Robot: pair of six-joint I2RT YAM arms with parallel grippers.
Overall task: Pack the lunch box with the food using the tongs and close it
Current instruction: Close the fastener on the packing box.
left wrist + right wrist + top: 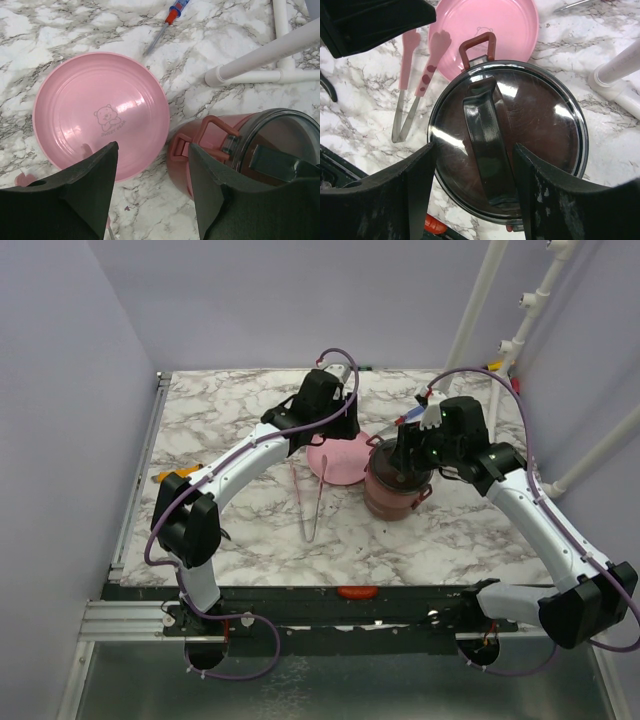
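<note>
Lunch box on counter just beside plate, lid on. Left jaws open, empty, by plate; right jaws open astride lid handle. I judge: centre on handle, press lid down evenly.

Plate just left of lunch box, tongs before plate, screwdriver behind.

**Gloss, Marble Pattern and Matt Black**

The plate is glossy pink plastic. The lunch box has a smooth dusty-red plastic wall and a shiny clear grey lid. The tongs pair matt pink grips with bare metal. The worktop is smooth and marble-patterned. The fingers look matt black and finely grainy.
</note>
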